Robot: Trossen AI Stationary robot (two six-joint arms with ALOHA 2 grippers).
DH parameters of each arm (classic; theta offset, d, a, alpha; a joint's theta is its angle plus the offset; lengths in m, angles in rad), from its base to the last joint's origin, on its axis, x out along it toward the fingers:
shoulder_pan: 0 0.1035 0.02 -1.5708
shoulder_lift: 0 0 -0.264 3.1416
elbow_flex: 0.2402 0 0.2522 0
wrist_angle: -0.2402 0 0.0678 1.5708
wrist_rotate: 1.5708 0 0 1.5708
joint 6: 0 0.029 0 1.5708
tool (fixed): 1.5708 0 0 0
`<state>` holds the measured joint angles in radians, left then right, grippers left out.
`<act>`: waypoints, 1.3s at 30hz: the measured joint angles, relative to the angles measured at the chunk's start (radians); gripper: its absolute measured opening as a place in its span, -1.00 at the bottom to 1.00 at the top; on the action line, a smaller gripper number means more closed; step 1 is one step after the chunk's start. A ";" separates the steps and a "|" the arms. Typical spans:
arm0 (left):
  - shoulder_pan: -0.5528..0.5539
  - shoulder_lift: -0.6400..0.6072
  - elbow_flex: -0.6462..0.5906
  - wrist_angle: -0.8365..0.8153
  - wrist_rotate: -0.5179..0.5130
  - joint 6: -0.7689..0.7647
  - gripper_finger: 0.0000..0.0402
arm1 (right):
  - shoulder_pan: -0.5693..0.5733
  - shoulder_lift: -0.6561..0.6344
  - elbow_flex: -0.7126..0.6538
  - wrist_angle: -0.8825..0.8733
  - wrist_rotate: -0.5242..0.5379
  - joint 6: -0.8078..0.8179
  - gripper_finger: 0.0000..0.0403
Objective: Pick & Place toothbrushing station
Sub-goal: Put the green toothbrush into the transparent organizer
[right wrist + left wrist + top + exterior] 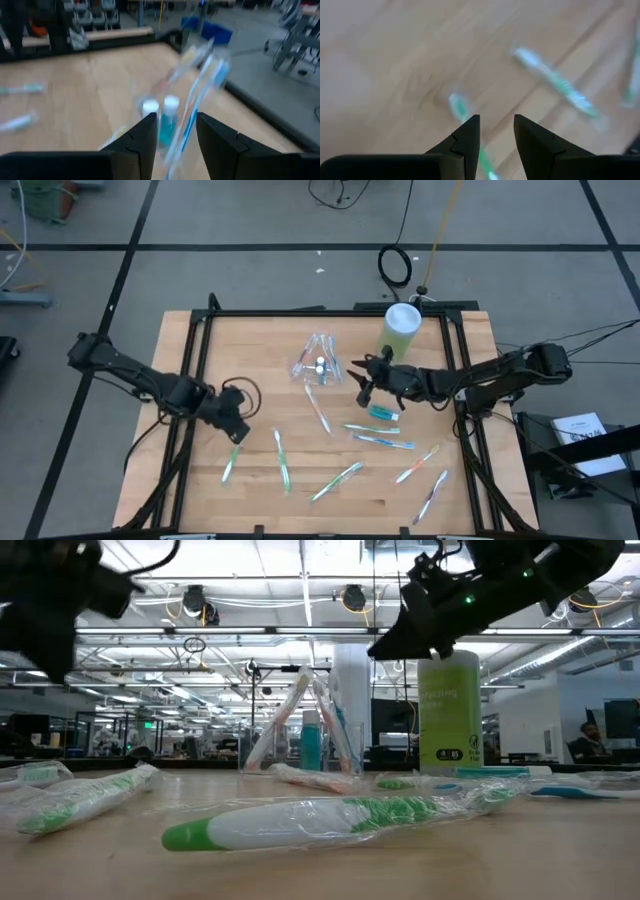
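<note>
Fingers (494, 131) of my left gripper are hanging parted above a green toothbrush (232, 461) lying on the bench (260, 350), lining up; right fingers (173, 131), released, are facing the clear container (318, 360) holding brushes.

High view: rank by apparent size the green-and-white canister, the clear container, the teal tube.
1. Clear container, widest footprint, toothbrushes and tubes standing in it.
2. Green-and-white canister, slightly smaller; seen nearly end-on from above, so its height is foreshortened and this ranking is unsure.
3. Teal tube, clearly smallest, lying flat beside the right gripper.
</note>
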<state>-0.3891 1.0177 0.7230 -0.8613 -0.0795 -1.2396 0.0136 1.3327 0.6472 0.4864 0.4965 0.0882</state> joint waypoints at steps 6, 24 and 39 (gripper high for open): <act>-0.139 0.050 -0.098 0.051 0.000 -0.219 -0.39 | -0.028 0.000 0.000 0.163 0.000 -0.091 -0.34; -0.237 0.400 -0.132 0.267 -0.077 -0.367 -0.39 | -0.133 0.000 0.000 0.379 -0.001 -0.181 -0.34; -0.199 0.373 -0.067 0.247 -0.136 -0.257 -0.63 | -0.150 0.000 0.000 0.378 -0.004 -0.131 -0.34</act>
<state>-0.5884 1.3907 0.6559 -0.6145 -0.2159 -1.4963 -0.1360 1.3331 0.6472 0.8642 0.4926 -0.0428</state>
